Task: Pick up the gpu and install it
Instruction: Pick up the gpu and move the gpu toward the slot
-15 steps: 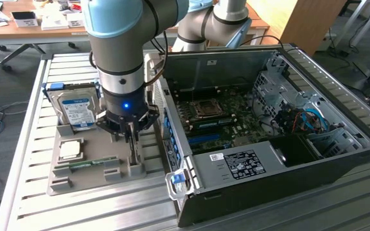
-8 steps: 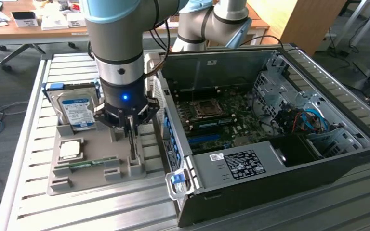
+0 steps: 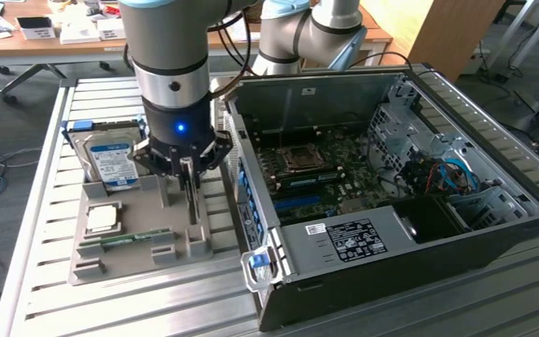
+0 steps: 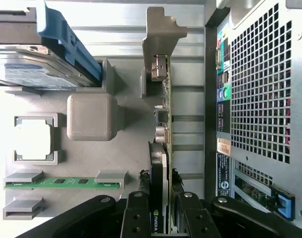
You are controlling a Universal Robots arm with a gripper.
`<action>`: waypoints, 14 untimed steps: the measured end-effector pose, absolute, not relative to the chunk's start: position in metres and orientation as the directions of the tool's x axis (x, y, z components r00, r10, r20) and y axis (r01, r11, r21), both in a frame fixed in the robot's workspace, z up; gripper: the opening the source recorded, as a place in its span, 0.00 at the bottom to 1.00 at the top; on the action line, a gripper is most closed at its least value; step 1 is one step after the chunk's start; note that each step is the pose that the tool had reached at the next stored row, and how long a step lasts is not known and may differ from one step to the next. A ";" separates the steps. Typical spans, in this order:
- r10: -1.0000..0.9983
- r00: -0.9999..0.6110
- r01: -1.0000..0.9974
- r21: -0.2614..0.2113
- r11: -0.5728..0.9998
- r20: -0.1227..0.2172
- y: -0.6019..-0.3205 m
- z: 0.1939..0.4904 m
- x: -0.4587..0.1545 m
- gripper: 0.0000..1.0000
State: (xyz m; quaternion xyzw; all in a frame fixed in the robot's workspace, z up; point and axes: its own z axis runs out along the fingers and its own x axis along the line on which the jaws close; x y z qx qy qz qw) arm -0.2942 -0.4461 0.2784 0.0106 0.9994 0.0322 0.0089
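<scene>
Above the matte grey tray (image 3: 140, 261), the tool (image 4: 163, 214) pinches the thin, flat gpu (image 4: 159, 166).

Gripper (image 3: 189, 172) grips upright gpu (image 3: 194, 207) at gray tray (image 3: 134, 263).

A slatted metal table (image 3: 36, 281) carries a grey parts tray (image 3: 143, 263) beside an open computer case (image 3: 391, 288).

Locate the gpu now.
Exterior view's left: the gpu hangs upright from the gripper just above the gray tray, between the hard drive and the PC case.
</scene>
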 end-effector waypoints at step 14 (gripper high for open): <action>0.022 -1.000 0.021 0.069 0.997 -0.017 -0.446 0.311 -0.294 0.27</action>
